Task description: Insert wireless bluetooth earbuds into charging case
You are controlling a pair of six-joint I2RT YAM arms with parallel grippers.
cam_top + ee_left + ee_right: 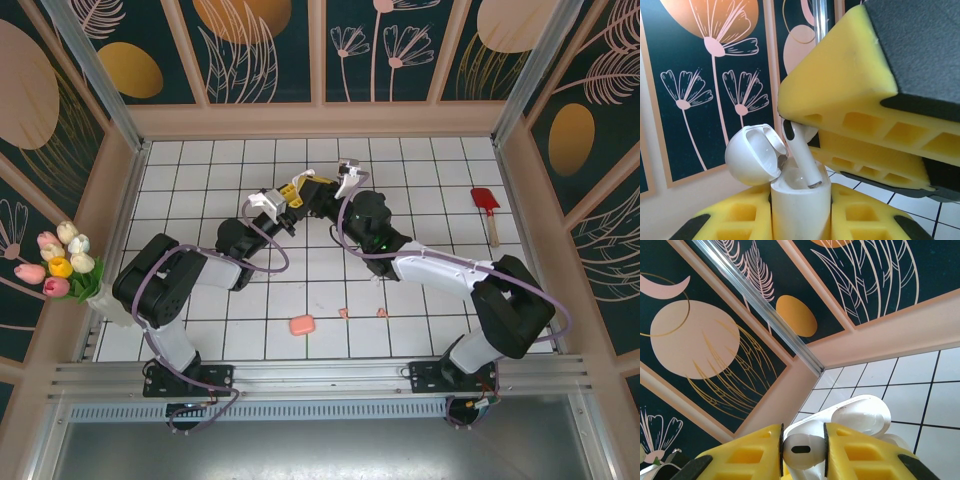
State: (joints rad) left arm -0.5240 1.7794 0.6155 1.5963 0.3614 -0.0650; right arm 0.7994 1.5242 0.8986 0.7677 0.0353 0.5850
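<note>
1. White charging case (pixel 801 207): upright, pinched on both sides between the yellow foam pads of the left gripper (pixel 800 220). The lid (pixel 754 156) is swung open to the left and hangs tilted.
2. White earbud (pixel 803 152): stem pointing down and slanted, its lower tip at the mouth of the open case. I cannot tell whether it is seated. Its head is clamped in the right gripper (pixel 802 454), whose yellow pads press against either side.
3. Gripper positions: from overhead, the left gripper (pixel 283 200) and right gripper (pixel 347 179) meet above the far middle of the tabletop (pixel 190 190). Each is raised off the tiles, the right one just above the case.
4. Salmon-pink earbuds, two pieces (pixel 343 313) (pixel 381 312): lying loose on the white tiles near the front edge, a little apart from each other and well away from both grippers.
5. Pink case (pixel 301 325): closed, on the tiles just left of the salmon-pink pieces.
6. Red spatula (pixel 486 206): lying on the tabletop at the far right.
7. Tulips (pixel 60 262): a bunch standing just inside the left wall.
</note>
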